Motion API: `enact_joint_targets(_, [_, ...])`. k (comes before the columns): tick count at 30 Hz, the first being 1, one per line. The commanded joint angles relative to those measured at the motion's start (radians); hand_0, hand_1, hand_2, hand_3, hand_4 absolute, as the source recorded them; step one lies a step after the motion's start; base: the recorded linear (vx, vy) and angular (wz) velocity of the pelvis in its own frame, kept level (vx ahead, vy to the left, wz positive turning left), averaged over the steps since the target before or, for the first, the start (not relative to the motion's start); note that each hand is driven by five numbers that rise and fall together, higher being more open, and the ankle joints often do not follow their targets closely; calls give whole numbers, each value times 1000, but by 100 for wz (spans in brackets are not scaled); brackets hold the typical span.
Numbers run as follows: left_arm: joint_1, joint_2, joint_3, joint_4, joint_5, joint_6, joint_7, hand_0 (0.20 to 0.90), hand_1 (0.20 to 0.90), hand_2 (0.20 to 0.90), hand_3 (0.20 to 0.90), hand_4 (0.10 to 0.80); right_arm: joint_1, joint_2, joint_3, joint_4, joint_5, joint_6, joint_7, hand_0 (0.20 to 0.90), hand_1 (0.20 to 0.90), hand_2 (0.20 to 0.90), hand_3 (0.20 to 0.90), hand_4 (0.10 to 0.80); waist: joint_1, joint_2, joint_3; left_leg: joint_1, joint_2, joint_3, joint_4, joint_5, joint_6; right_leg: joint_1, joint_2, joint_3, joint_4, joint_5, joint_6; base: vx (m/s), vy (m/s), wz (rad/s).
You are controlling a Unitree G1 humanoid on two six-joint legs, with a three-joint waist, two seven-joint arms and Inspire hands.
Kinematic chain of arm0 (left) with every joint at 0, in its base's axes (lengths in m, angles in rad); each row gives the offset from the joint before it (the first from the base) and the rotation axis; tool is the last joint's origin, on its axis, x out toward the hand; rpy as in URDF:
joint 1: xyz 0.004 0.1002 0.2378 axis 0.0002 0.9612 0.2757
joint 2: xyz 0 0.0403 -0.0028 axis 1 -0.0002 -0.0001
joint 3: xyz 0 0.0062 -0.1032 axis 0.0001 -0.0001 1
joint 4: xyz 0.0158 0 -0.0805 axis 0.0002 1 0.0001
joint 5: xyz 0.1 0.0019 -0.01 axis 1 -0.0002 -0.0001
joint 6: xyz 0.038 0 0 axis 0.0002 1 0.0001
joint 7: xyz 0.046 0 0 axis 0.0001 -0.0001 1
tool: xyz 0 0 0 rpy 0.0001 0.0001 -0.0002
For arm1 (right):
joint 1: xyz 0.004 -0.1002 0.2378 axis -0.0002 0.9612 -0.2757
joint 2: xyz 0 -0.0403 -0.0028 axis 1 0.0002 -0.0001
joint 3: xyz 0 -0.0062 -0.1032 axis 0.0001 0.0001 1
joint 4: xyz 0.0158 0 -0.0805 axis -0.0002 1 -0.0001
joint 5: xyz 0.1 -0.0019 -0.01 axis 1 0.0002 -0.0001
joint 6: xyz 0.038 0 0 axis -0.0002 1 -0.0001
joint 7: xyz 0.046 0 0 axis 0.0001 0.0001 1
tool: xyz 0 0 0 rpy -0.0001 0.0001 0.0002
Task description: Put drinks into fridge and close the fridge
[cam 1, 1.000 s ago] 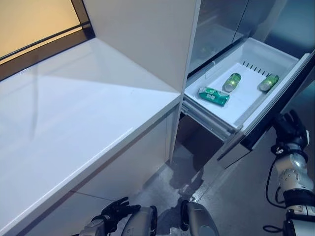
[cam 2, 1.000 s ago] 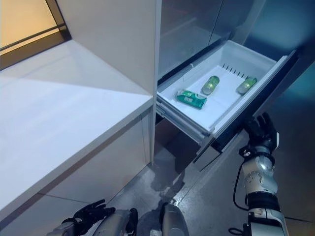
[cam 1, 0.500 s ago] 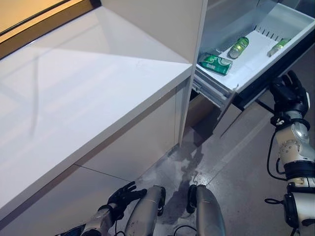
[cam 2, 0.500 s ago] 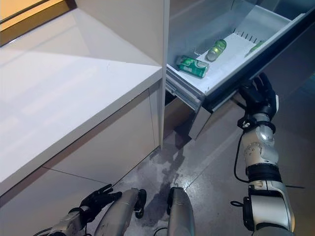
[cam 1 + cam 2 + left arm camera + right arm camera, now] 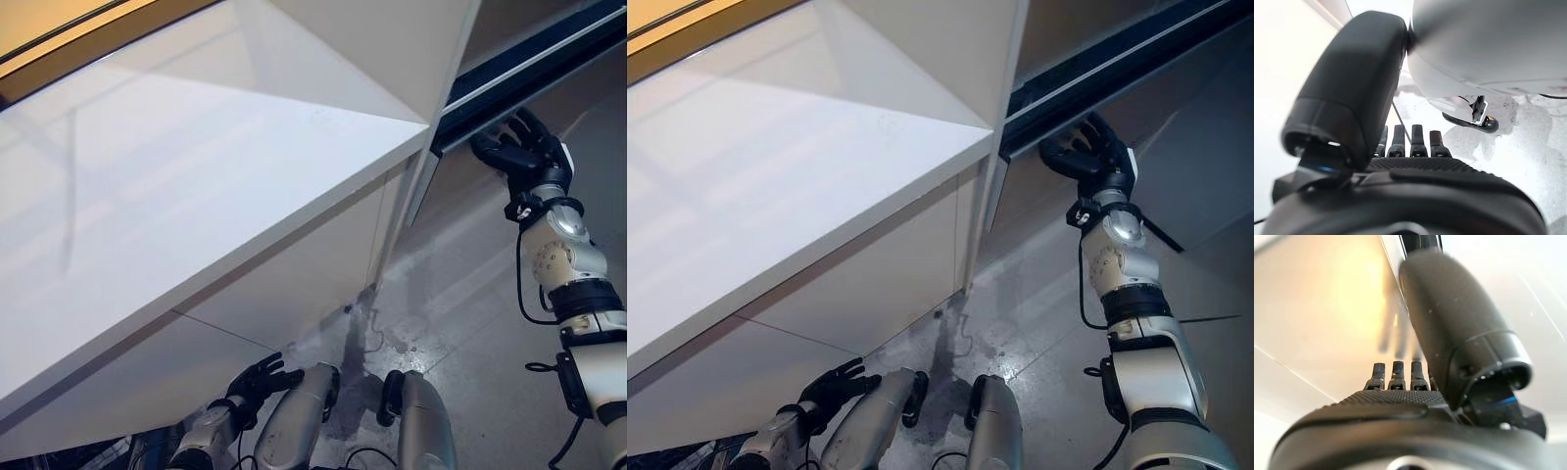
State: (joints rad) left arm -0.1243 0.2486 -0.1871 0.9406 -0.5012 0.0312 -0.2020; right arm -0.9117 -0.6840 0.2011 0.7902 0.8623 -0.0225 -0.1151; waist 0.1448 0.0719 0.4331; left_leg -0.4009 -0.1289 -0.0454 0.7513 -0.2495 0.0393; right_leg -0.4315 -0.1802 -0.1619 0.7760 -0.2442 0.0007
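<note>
The fridge drawer (image 5: 534, 67) is pushed in, and its dark front edge runs along the cabinet at the upper right (image 5: 1117, 70). My right hand (image 5: 524, 152) is raised against the drawer front with its fingers straight, just below the dark strip (image 5: 1087, 157). In the right wrist view its fingers (image 5: 1396, 374) point at the pale drawer front (image 5: 1317, 308). My left hand (image 5: 257, 377) hangs low by the cabinet base, open and empty, and its straight fingers (image 5: 1410, 142) show in the left wrist view.
A long white counter (image 5: 196, 176) fills the left and middle, with white cabinet fronts (image 5: 284, 284) below it. A tall white side panel (image 5: 950, 49) stands between the counter and the fridge. Grey floor (image 5: 470, 294) lies below the drawer.
The camera has swung down and left. The drawer stood open with green drinks in it and now is pushed in. My right hand has followed its front inward.
</note>
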Motion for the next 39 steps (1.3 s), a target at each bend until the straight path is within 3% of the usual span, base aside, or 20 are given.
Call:
enact_joint_targets(1, [147, 81, -65, 39, 74, 28, 2, 900, 900, 900, 900, 800, -191, -16, 6, -17, -16, -91, 50, 900, 900, 900, 900, 800, 63, -40, -47, 49, -24, 25, -30, -61, 74, 84, 16, -9, -43, 9, -36, 45, -6, 7])
enact_joint_targets(8, [145, 90, -61, 68, 107, 33, 2, 900, 900, 900, 900, 800, -195, -30, 3, 8, -11, -103, 35, 900, 900, 900, 900, 800, 66, -50, -56, 76, -21, 19, -44, -66, 74, 119, 13, -12, -73, 17, -28, 25, -19, 9])
enact_joint_targets(14, [140, 98, -50, 83, 109, 20, -3, 900, 900, 900, 900, 800, -162, -51, -13, -8, -133, -146, -81, 900, 900, 900, 900, 800, 44, -57, -74, 111, -8, 22, -90, -58, 73, 149, 24, 4, -123, 30, -21, -34, -45, -1])
enact_joint_targets(19, [142, 104, -36, 72, 146, 18, -6, 900, 900, 900, 900, 800, -53, -93, -61, -121, -188, -124, -78, 900, 900, 900, 900, 800, 14, -72, -105, 159, 5, 27, -161, -48, 64, 197, 45, 23, -215, 50, -14, -65, -104, -9])
enact_joint_targets(24, [140, 117, 23, 88, 158, 43, 9, 900, 900, 900, 900, 800, 208, -87, -159, -289, -189, -80, -22, 900, 900, 900, 900, 800, -39, -99, -192, 239, 29, 24, -318, 5, 38, 270, 78, 49, -386, 91, 3, -67, -134, -14])
enact_joint_targets(28, [166, 108, 91, 69, 138, 47, -5, 900, 900, 900, 900, 800, 486, -21, -215, -392, -292, -78, 57, 900, 900, 900, 900, 800, -89, -108, -277, 348, 63, 46, -515, 88, -6, 366, 117, 60, -565, 136, 33, -88, -105, -24])
enact_joint_targets(32, [196, 66, 107, 45, 104, 27, -3, 900, 900, 900, 900, 800, 699, 69, -240, -369, -371, -110, 122, 900, 900, 900, 900, 800, -121, -94, -320, 415, 91, 83, -656, 155, -33, 428, 150, 42, -660, 161, 44, -157, -46, -24])
enact_joint_targets(39, [196, 17, 113, 131, 145, -3, 12, 900, 900, 900, 900, 800, 909, 261, -208, -135, -366, -95, 187, 900, 900, 900, 900, 800, -167, -90, -343, 454, 93, 102, -684, 163, -40, 467, 174, 52, -693, 158, 41, -53, -11, -10])
